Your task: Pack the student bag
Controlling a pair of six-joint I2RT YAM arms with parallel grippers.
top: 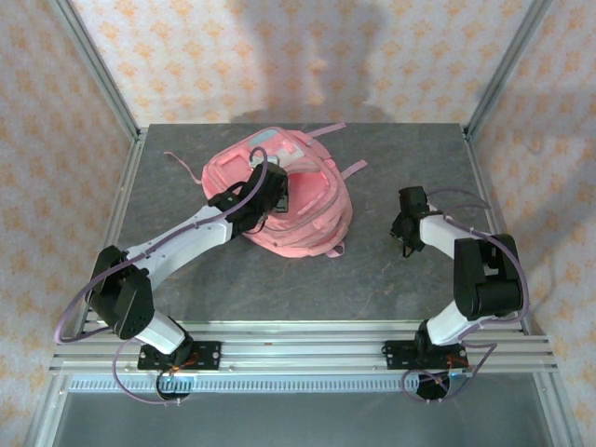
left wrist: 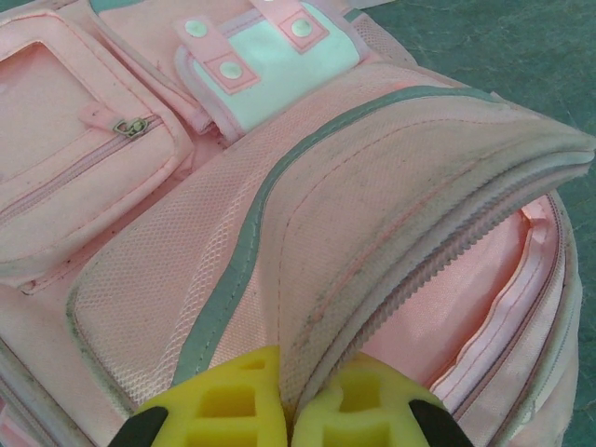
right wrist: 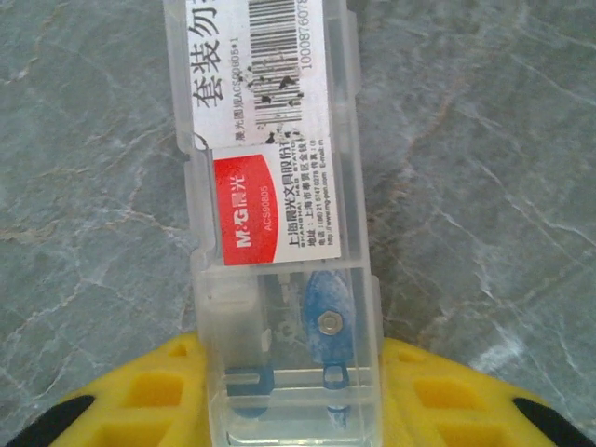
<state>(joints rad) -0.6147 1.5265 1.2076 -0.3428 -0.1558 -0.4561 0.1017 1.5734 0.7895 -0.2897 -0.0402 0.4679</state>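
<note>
The student bag (top: 317,209) is a large pink backpack lying flat in the middle of the table, with a light blue and white patch (left wrist: 279,56) on its front. My left gripper (top: 265,191) is over the bag, shut on the zip edge of the bag's flap (left wrist: 372,186), and the yellow fingers (left wrist: 223,405) pinch the fabric between them. To the right of the bag, my right gripper (top: 407,244) points down at the table. It is closing on a clear plastic case (right wrist: 275,186) with a red and white label that holds a blue compass. Its fingers (right wrist: 438,400) are at both long sides.
The grey marbled tabletop (top: 372,289) is framed by aluminium rails, with patterned walls behind. Pink straps (top: 352,169) trail from the bag's far and right sides. A front zip pocket (left wrist: 84,158) lies beside the patch.
</note>
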